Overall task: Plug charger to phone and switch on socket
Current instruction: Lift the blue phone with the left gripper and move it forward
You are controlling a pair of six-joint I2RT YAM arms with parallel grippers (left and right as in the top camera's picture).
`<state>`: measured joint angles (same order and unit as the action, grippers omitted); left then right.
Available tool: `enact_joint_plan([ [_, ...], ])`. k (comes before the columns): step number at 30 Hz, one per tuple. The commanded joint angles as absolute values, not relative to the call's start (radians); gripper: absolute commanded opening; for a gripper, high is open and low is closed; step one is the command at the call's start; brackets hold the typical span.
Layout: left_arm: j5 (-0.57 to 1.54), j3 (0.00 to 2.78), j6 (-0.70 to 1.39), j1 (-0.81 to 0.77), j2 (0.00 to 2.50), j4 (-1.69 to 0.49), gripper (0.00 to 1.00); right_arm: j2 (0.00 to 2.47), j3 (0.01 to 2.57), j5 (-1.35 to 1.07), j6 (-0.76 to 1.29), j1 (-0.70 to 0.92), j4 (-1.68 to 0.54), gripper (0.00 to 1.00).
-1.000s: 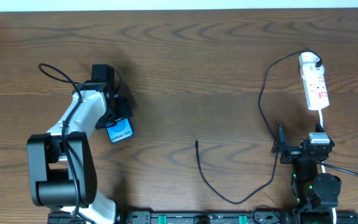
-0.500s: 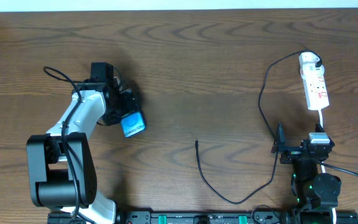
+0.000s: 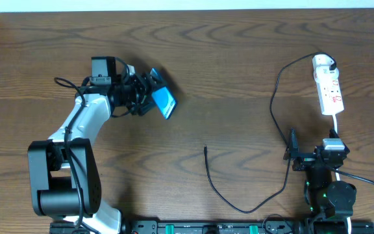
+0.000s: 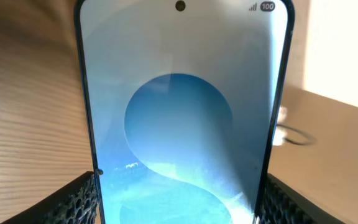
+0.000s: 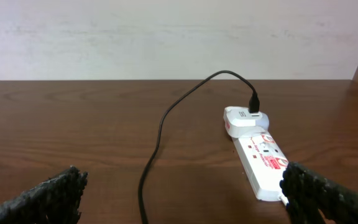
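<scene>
Wooden table (image 3: 239,65) | phone (image 3: 163,103) clasped by left gripper (image 3: 146,97), well left of power strip (image 3: 330,91) | right gripper (image 5: 180,194) spread open, near power strip

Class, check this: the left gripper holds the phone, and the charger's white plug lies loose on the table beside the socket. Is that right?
Not quite. The white plug is not loose: it sits plugged into the far end of the socket, as the right wrist view shows. The left gripper does hold the phone.
</scene>
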<state>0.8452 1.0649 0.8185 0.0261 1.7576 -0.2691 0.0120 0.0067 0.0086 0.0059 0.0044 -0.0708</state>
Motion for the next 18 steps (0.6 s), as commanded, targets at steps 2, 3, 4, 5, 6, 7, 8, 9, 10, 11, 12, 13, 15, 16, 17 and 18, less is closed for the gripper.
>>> enact_joint_plan([
  [2,1.099,1.098,1.119,0.030,1.732,-0.143,0.13,0.006,0.006,0.016,-0.008,0.011,-0.075,0.99],
  [3,1.122,1.098,1.148,0.030,1.732,-0.116,0.13,0.006,0.006,0.016,-0.008,0.011,-0.075,0.99],
  [4,1.156,1.098,1.193,0.030,1.732,-0.078,0.13,0.006,0.006,0.016,-0.008,0.011,-0.075,0.99],
  [5,1.185,1.098,1.239,0.030,1.732,-0.044,0.13,0.006,0.006,0.016,-0.008,0.011,-0.075,0.99],
  [6,1.205,1.098,1.284,0.030,1.732,-0.019,0.13,0.006,0.006,0.016,-0.008,0.011,-0.075,0.99],
  [7,1.222,1.098,1.326,0.030,1.732,0.000,0.13,0.006,0.006,0.016,-0.008,0.011,-0.075,0.99],
  [8,1.248,1.098,1.409,0.030,1.732,0.038,0.13,0.006,0.006,0.016,-0.008,0.011,-0.075,0.99],
  [9,1.256,1.098,1.441,0.030,1.732,0.058,0.13,0.006,0.006,0.016,-0.008,0.011,-0.075,0.99],
  [10,1.271,1.098,1.476,0.030,1.732,0.087,0.13,0.006,0.006,0.016,-0.008,0.011,-0.075,0.99],
  [11,1.281,1.098,1.503,0.030,1.732,0.113,0.13,0.006,0.006,0.016,-0.008,0.011,-0.075,0.99],
  [12,1.295,1.098,1.529,0.030,1.732,0.142,0.13,0.006,0.006,0.016,-0.008,0.011,-0.075,0.99],
  [13,1.308,1.098,1.552,0.030,1.732,0.168,0.14,0.006,0.006,0.016,-0.008,0.011,-0.075,0.99],
  [15,1.332,1.098,1.607,0.030,1.732,0.225,0.13,0.006,0.006,0.016,-0.008,0.011,-0.075,0.99],
  [16,1.336,1.098,1.620,0.030,1.732,0.239,0.13,0.006,0.006,0.016,-0.008,0.011,-0.075,0.99],
  [17,1.340,1.098,1.631,0.030,1.732,0.253,0.13,0.006,0.006,0.016,-0.008,0.011,-0.075,0.99],
  [18,1.342,1.098,1.639,0.030,1.732,0.258,0.13,0.006,0.006,0.016,-0.008,0.011,-0.075,0.99],
])
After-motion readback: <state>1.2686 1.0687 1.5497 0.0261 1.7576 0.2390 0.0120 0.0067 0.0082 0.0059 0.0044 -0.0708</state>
